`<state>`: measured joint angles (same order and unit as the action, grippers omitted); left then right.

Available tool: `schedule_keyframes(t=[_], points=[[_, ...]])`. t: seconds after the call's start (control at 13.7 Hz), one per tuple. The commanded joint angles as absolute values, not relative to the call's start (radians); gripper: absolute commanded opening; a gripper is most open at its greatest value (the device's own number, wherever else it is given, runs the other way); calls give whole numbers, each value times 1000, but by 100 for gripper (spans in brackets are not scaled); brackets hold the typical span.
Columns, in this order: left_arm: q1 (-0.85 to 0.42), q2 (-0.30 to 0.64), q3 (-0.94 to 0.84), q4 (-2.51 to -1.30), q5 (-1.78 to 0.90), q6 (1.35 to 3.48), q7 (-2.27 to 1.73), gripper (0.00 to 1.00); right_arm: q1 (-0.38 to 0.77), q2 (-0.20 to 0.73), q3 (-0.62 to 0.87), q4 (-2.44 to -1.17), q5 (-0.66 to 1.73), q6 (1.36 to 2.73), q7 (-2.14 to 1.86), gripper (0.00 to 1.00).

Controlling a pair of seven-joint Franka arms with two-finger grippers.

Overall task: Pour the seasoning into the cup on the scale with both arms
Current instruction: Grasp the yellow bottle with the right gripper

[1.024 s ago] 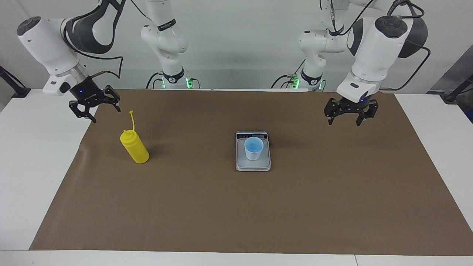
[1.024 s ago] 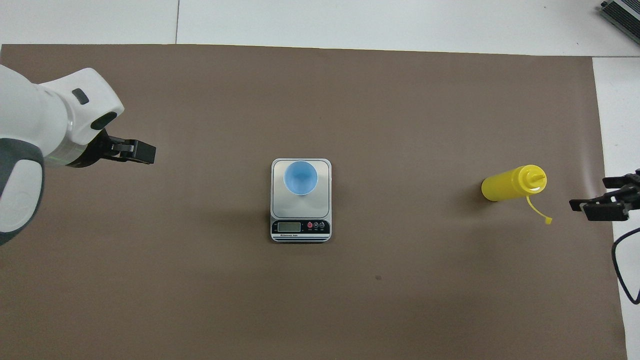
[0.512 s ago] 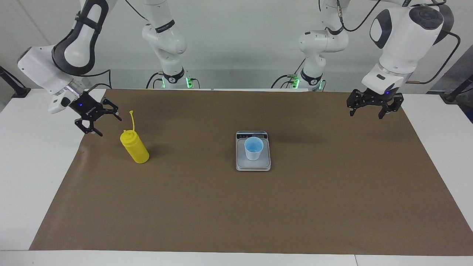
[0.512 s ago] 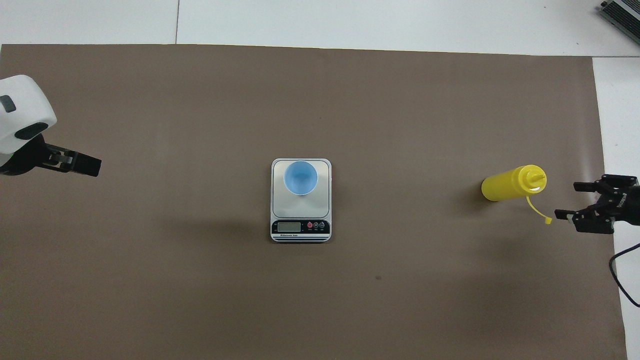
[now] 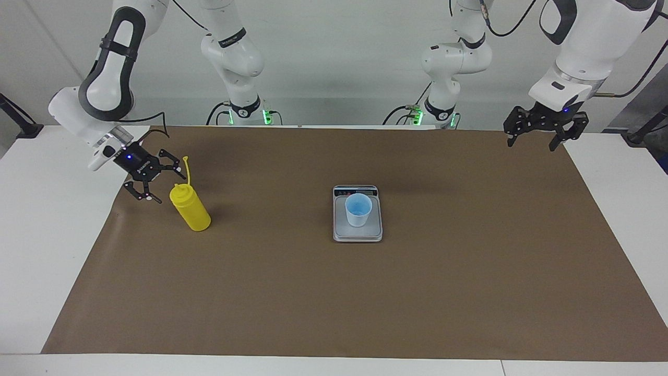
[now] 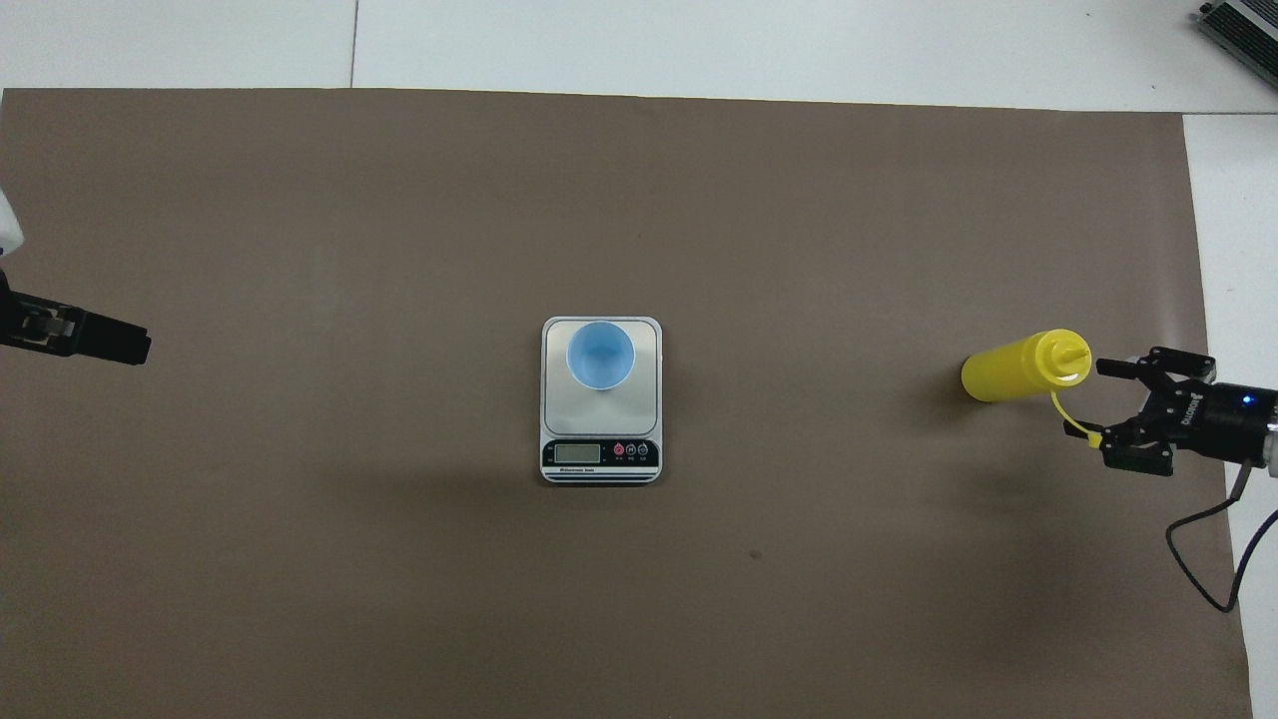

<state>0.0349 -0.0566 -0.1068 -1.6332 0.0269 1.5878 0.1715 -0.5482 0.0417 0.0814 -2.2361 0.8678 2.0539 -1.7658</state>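
Right gripper (image 5: 164, 185) open beside seasoning (image 5: 190, 208) — cup (image 5: 358, 209) on scale (image 5: 357, 232).

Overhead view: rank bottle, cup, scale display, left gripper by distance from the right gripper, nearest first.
From the right gripper, open:
1. Bottle, right beside it, at the right arm's end of the table.
2. Scale display, mid-table; too close to call with the cup.
3. Cup, on the scale plate.
4. Left gripper, open, at the left arm's end.

Glossy plastic bottle (image 5: 190, 209), matt brown paper sheet (image 5: 334, 292)
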Motion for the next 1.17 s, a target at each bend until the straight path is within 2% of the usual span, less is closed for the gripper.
schedule_keyframes(t=[0.0, 0.51, 0.66, 0.95, 1.1], points=[[58, -60, -115, -1632, -12, 1572, 149, 100, -549, 40, 94, -2258, 948, 2071, -1828, 100], [49, -72, -118, -1641, -29, 1578, 121, 100, -537, 97, 94, -2266, 1097, 2063, -1968, 100], [51, -89, -117, -1676, -32, 1592, 123, 100, -535, 104, 97, -2264, 1132, 2063, -1991, 100], [48, -91, -118, -1672, -23, 1595, 135, 100, -531, 225, 95, -2258, 1290, 2007, -2163, 100], [48, -72, -120, -1631, -15, 1572, 144, 100, -522, 232, 97, -2241, 1318, 2002, -2169, 100]])
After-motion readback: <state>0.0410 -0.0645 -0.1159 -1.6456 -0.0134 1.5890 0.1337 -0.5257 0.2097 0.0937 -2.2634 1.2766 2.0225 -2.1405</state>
